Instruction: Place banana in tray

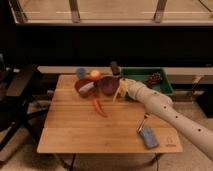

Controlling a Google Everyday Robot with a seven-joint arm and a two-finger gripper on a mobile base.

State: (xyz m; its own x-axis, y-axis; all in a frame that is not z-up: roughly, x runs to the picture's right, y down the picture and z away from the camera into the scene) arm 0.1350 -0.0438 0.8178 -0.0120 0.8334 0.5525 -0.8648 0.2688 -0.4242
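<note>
The pale yellow banana hangs from my gripper at the right edge of the maroon bowl, well above the wooden table. The gripper is shut on the banana's upper end. My white arm reaches in from the lower right. The dark green tray stands at the table's back right, just behind and to the right of the gripper, with a bunch of dark grapes in it.
A red bowl holding a pale item sits left of the maroon bowl. An orange fruit, a blue cup and a dark can stand behind the bowls. An orange-red carrot lies mid-table. A blue packet lies front right.
</note>
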